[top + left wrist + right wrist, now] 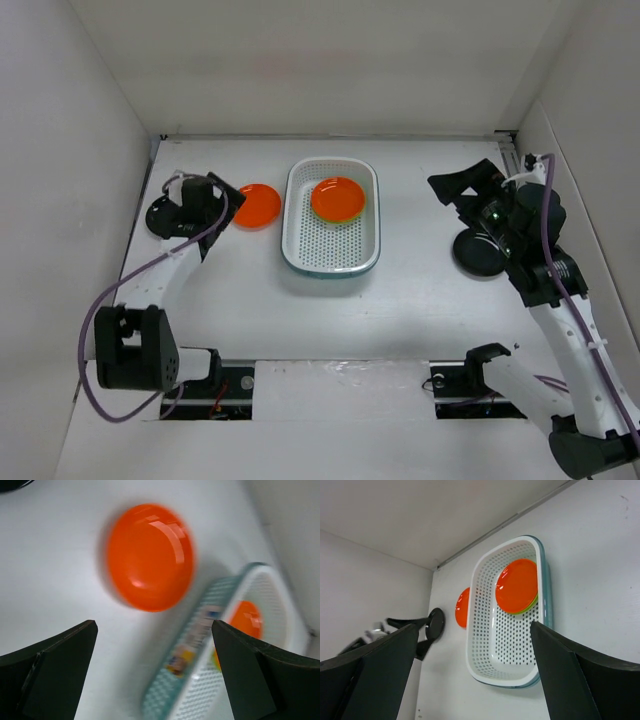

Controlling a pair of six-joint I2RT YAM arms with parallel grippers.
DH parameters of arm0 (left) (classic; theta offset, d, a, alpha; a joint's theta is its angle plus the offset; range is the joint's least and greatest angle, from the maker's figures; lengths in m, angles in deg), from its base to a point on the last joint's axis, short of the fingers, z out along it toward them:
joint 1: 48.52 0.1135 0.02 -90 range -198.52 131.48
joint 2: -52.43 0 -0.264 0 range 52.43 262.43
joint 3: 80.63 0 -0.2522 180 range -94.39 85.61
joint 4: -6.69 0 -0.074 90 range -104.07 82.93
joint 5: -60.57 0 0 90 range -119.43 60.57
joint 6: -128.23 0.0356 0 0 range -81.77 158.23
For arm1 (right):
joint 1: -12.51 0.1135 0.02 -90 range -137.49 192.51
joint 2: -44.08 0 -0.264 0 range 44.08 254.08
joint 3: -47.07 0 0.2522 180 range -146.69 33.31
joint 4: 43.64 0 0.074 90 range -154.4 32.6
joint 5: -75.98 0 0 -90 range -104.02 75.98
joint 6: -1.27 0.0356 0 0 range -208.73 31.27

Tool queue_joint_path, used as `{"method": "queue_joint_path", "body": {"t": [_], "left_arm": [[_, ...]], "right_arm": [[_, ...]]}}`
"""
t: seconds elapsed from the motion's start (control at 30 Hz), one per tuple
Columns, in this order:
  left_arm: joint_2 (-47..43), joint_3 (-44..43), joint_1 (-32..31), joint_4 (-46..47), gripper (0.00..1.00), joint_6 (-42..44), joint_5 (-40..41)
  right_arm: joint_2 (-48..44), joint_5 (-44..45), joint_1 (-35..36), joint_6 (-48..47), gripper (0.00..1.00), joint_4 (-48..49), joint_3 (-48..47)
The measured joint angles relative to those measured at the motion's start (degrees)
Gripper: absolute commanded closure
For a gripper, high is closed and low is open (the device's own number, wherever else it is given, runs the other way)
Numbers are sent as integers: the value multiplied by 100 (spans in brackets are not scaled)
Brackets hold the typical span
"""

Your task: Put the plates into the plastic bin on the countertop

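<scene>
The white perforated plastic bin stands at the middle back of the countertop. An orange plate lies in its far end on top of a lime green plate. A second orange plate lies on the countertop just left of the bin. One black plate lies at the far left under my left arm, another at the right under my right arm. My left gripper is open and empty, close to the loose orange plate. My right gripper is open and empty, right of the bin.
White walls close in the countertop on the left, back and right. The bin's teal-edged rim runs between my left fingers in the left wrist view. The left arm shows in the right wrist view beside the left black plate.
</scene>
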Motion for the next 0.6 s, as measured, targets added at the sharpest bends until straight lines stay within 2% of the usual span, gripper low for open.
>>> {"method": "queue_joint_path", "body": {"t": [0.1, 0.23, 0.43, 0.6], "left_arm": [[557, 562, 328, -151, 0, -118, -22], [960, 940, 319, -94, 0, -297, -87], [1432, 1023, 310, 636, 0, -487, -105], [1934, 944, 313, 1504, 12, -597, -136]], "right_arm": [[44, -144, -2, 2, 0, 166, 116], [72, -245, -2, 4, 0, 227, 227], [33, -337, -11, 2, 0, 254, 249], [9, -372, -66, 2, 0, 262, 249]]}}
